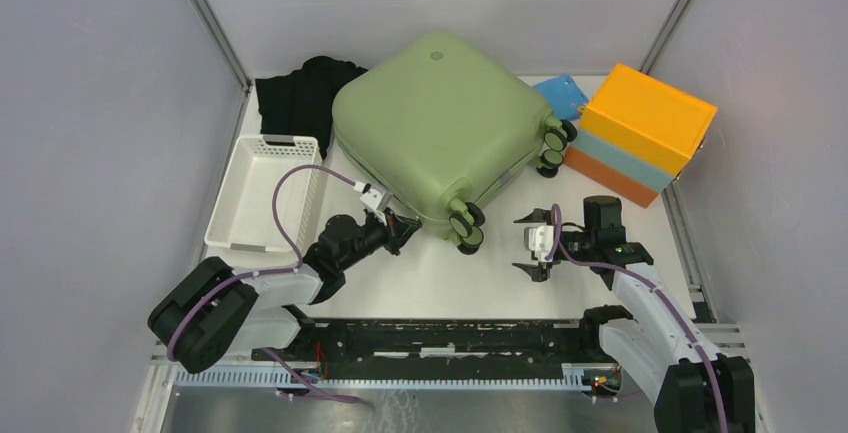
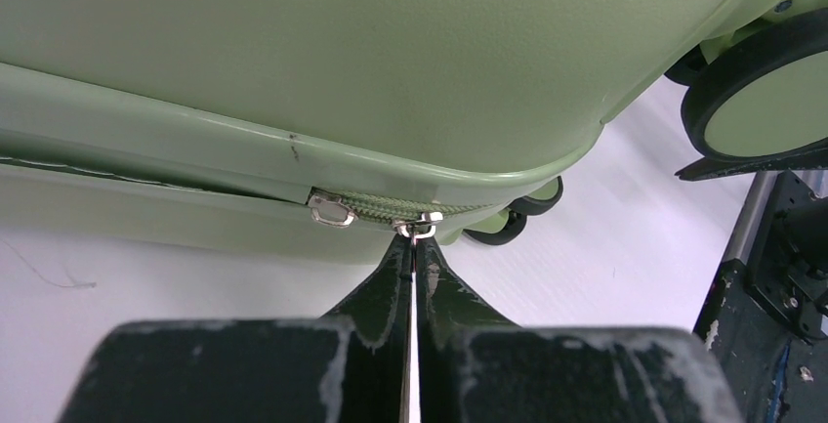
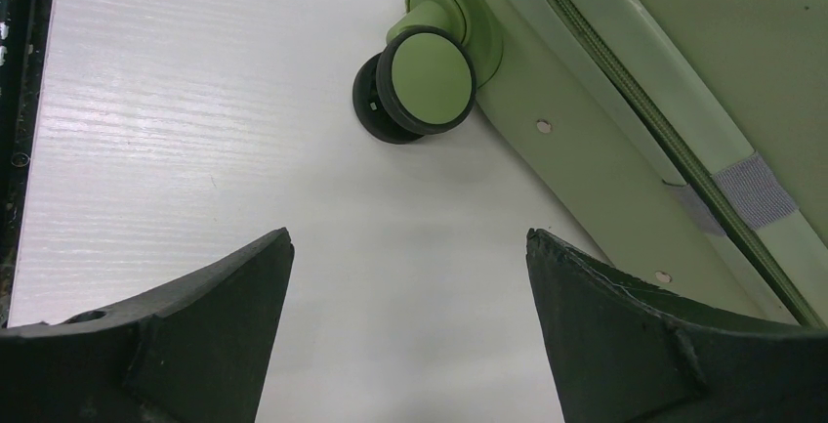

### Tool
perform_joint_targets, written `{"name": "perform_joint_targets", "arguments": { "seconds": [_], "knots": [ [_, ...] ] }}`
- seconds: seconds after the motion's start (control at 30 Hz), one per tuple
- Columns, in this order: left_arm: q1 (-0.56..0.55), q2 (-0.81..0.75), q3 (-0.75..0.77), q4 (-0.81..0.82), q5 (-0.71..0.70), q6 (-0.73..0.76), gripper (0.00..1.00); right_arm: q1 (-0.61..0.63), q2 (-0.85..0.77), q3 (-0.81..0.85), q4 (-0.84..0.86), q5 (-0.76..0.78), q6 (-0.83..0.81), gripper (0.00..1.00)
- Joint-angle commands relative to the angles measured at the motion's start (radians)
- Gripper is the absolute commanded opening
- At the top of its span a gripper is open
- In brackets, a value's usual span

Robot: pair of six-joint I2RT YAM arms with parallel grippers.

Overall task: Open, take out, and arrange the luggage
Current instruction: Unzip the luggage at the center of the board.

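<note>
The sage-green luggage [image 1: 435, 118] lies flat and closed at the back middle of the table, its wheels [image 1: 465, 228] toward the arms. My left gripper [image 1: 405, 228] is at its near edge beside those wheels. In the left wrist view the left gripper [image 2: 414, 242] is shut, its tips pinching a small silver zipper pull [image 2: 418, 229] on the luggage [image 2: 342, 52]; a second slider [image 2: 332, 211] sits just left of it. My right gripper [image 1: 522, 243] stands open over bare table, right of the wheels. In the right wrist view the right gripper [image 3: 410, 237] holds nothing, with a wheel [image 3: 427, 81] and the zip edge [image 3: 605, 149] ahead.
A white perforated basket [image 1: 262, 193] stands at the left. Black cloth [image 1: 300, 93] lies behind it at the back left. An orange and light-blue box [image 1: 645, 133] stands at the right, with a blue flat item [image 1: 562, 95] beside it. Grey walls close in the table.
</note>
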Motion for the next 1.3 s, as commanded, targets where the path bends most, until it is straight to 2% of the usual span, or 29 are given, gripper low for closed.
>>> {"name": "perform_joint_targets", "arguments": {
  "seconds": [0.0, 0.3, 0.8, 1.0, 1.27],
  "knots": [
    [0.005, -0.012, 0.028, 0.036, 0.033, -0.020, 0.02, -0.005, -0.002, -0.004, -0.001, -0.037, -0.022, 0.96],
    [0.004, -0.053, 0.057, -0.135, 0.143, -0.114, 0.02, -0.005, 0.000, -0.007, -0.008, -0.048, -0.035, 0.96],
    [0.002, 0.005, 0.134, -0.157, 0.270, -0.228, 0.02, -0.004, 0.005, -0.059, 0.078, -0.126, 0.032, 0.95],
    [-0.015, 0.002, 0.125, -0.143, 0.252, -0.276, 0.02, 0.001, 0.011, -0.071, 0.122, -0.128, 0.077, 0.93],
    [-0.087, -0.012, 0.119, -0.113, 0.118, -0.313, 0.02, 0.018, 0.016, -0.087, 0.182, -0.117, 0.138, 0.92]
  ]
}}
